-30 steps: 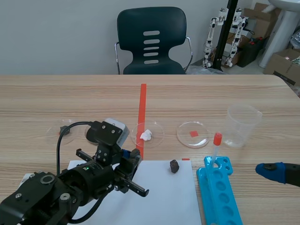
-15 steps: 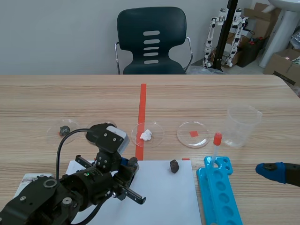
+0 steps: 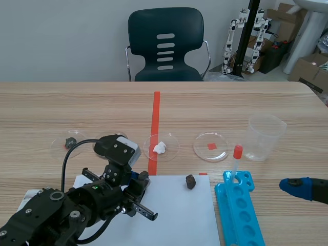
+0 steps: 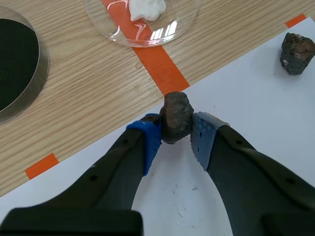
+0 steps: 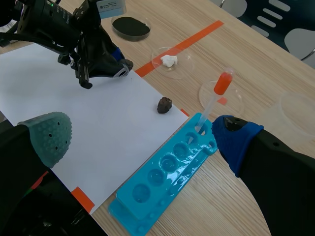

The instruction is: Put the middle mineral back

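A long wooden table (image 3: 256,102) runs away from the robot, with a dark chair (image 3: 165,43) behind its far edge. A white paper sheet (image 3: 179,215) lies on the near part of the table, and the left arm (image 3: 77,210) reaches over its far left corner. A blue well tray (image 3: 238,215) sits just beside the sheet's right edge, with a clear plastic beaker (image 3: 265,137) beyond it. A row of petri dishes stands beyond the sheet. The far left dish (image 3: 57,148) holds a small dark mineral (image 3: 69,141). The next dish (image 4: 19,64) is filled with something black. The middle dish (image 3: 171,148) on the orange tape line holds a white mineral (image 3: 160,147), and a bare dish (image 3: 202,141) sits over an orange square. A red-bulbed dropper (image 3: 236,161) stands in the tray's far end. The left gripper (image 4: 175,137) is clamped on a brown mineral (image 4: 176,115), pinched between its blue and grey pads at the sheet's far edge, near the middle dish; whether it touches the paper cannot be told. The right gripper (image 5: 141,140) is well above the table's right side with its fingers spread wide and nothing between them. A dark rock (image 3: 190,181) lies on the sheet near its far right corner.
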